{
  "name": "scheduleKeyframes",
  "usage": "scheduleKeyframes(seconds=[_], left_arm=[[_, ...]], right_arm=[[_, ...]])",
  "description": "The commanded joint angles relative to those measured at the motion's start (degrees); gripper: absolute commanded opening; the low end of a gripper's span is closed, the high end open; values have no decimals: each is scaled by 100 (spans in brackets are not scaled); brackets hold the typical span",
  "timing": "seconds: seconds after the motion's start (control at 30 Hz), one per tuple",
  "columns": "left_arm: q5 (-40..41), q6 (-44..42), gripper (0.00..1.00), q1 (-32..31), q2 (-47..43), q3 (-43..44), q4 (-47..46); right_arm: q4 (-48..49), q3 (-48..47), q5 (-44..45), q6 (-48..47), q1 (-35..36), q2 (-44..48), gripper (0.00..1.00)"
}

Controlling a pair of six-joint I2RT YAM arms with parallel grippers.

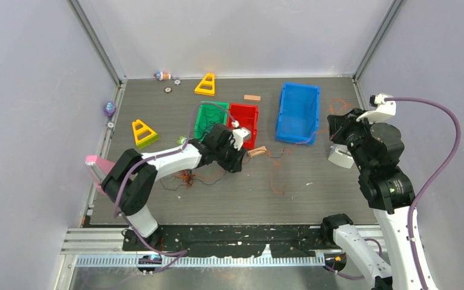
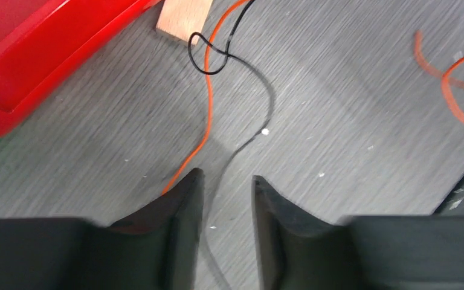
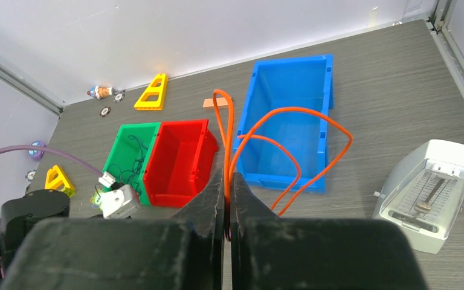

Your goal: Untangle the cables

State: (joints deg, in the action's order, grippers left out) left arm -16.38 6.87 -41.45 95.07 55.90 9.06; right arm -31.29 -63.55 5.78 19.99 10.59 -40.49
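Observation:
My left gripper (image 1: pixel 241 159) is low over the table in front of the red bin, jaws open (image 2: pixel 226 178). A thin dark cable (image 2: pixel 270 99) lies on the table and runs between its fingers without being pinched. A thin orange cable (image 2: pixel 207 103) passes under the left finger. My right gripper (image 1: pixel 337 128) is raised near the blue bin and shut (image 3: pixel 228 179) on orange cable (image 3: pixel 290 112), whose loops hang in front of the bin. A small clump of orange and dark cables (image 1: pixel 187 178) lies under the left arm. More orange strands (image 1: pixel 277 181) lie mid-table.
A green bin (image 1: pixel 200 124) holding dark cables, a red bin (image 1: pixel 244 112) and a blue bin (image 1: pixel 299 109) stand mid-table. A wooden block (image 2: pixel 184 18) lies by the red bin. A white box-like device (image 3: pixel 429 193) sits under the right arm. Yellow triangles (image 1: pixel 206 84) (image 1: pixel 144 133) lie at left.

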Motion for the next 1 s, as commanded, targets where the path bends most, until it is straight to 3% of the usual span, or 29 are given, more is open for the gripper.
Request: scheduleKeyframes(seconds=[0.0, 0.03, 0.13, 0.23, 0.33, 0.43, 0.57, 0.7, 0.83, 0.97], left_arm=[[220, -126, 9, -3, 262, 520, 855], [359, -120, 0, 1, 210, 523, 913], [1954, 199, 0, 33, -413, 97, 679], [3177, 761, 0, 300, -1515, -899, -153], [3551, 1534, 0, 1048, -2509, -1807, -580], [3892, 2309, 0, 1854, -3339, -2493, -672], [4711, 2869, 0, 2158, -4164, -2926, -422], [4107, 2583, 0, 2159, -4368, -3156, -1058], [1670, 1664, 0, 2125, -4073, -3077, -1994], [917, 1145, 23, 1571, -3653, -2787, -2226]], right_arm=[[265, -170, 95, -23, -18, 42, 5], [247, -164, 313, -9, -15, 57, 5], [32, -101, 1205, 197, -10, 127, 5], [-235, 59, 2748, 472, -15, 326, 5], [-392, 169, 3994, 800, -13, 531, 5], [-499, 291, 4698, 1000, -13, 811, 5], [-553, 391, 5333, 1248, -15, 1089, 5], [-118, 464, 4291, 735, -13, 985, 5], [-55, 261, 2722, 411, -13, 524, 5], [200, 241, 1621, 288, -13, 403, 5]])
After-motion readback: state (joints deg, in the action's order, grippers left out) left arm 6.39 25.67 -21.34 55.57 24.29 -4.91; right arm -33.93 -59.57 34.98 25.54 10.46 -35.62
